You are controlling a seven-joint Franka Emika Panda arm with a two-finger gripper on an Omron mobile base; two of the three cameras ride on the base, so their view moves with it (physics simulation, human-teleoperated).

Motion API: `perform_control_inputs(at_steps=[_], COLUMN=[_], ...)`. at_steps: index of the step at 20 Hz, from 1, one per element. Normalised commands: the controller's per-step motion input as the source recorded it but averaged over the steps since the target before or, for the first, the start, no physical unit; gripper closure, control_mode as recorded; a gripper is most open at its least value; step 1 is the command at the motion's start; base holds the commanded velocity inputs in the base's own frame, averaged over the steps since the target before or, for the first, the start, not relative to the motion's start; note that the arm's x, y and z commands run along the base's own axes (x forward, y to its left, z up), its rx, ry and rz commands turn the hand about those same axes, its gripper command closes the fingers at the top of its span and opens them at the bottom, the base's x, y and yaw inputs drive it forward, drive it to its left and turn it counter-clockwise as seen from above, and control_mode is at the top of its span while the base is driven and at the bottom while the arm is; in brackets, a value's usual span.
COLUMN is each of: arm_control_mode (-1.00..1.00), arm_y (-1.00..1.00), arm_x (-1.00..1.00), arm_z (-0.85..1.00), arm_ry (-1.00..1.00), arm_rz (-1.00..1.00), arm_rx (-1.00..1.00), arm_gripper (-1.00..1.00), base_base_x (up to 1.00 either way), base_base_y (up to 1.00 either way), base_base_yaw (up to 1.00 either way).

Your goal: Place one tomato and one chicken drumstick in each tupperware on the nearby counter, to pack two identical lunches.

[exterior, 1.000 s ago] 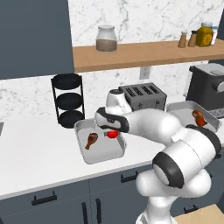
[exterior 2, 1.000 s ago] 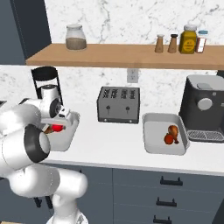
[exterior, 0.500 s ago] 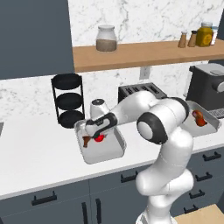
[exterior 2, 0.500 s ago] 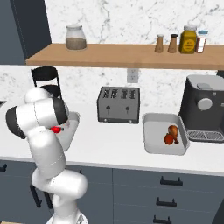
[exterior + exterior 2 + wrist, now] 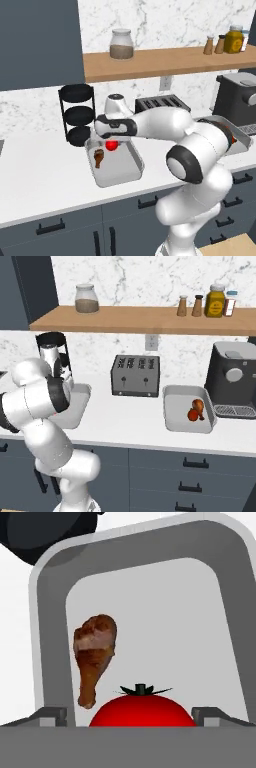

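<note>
On the white counter (image 5: 45, 185) lies the left tupperware (image 5: 120, 176), with a chicken drumstick (image 5: 99, 157) inside it. My gripper (image 5: 111, 139) hangs over the tray's back end. In the hand view the gripper (image 5: 135, 714) is closed around a tomato (image 5: 142, 708), held between its fingertips (image 5: 50, 714). The drumstick (image 5: 94, 654) lies just left of the tomato on the tray floor (image 5: 165, 622). The tomato (image 5: 111, 145) looks bright red under the hand. The right tupperware (image 5: 172, 423) holds another drumstick (image 5: 198, 405) and tomato (image 5: 192, 415).
A black three-tier rack (image 5: 77, 115) stands right behind the left tray. The slotted toaster (image 5: 136, 376) sits between the trays, and a dark coffee machine (image 5: 232, 378) stands beside the right tray. A wooden shelf (image 5: 150, 320) with jars hangs above.
The arm has swung over the left tray with the tomato. The jaws still grip the tomato.
</note>
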Motion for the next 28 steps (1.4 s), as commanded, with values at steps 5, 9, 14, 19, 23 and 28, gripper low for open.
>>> perform_control_inputs(at_steps=[5, 9, 14, 19, 23, 28], arm_control_mode=[-1.0, -1.0, -1.0, -1.0, -1.0, -1.0], arm_y=[0.0, -0.18, 0.07, 0.42, 0.0, -0.08], arm_x=[-0.73, 0.91, 0.89, -0.51, -0.57, -1.0], arm_z=[0.56, -0.47, -0.52, -0.67, 0.65, 1.0], arm_ry=[-0.22, 0.04, 0.12, 0.09, -0.31, -0.57], arm_rz=[0.01, -0.01, 0.01, 0.21, 0.02, 0.05], arm_rx=[0.01, -0.07, -0.04, -0.06, -0.01, 0.0], arm_gripper=[-1.0, -1.0, -1.0, -1.0, -1.0, -1.0], base_base_x=[0.0, 0.0, 0.0, 0.0, 0.0, 0.0], base_base_y=[0.0, 0.0, 0.0, 0.0, 0.0, 0.0], base_base_yaw=[0.0, 0.0, 0.0, 0.0, 0.0, 0.0])
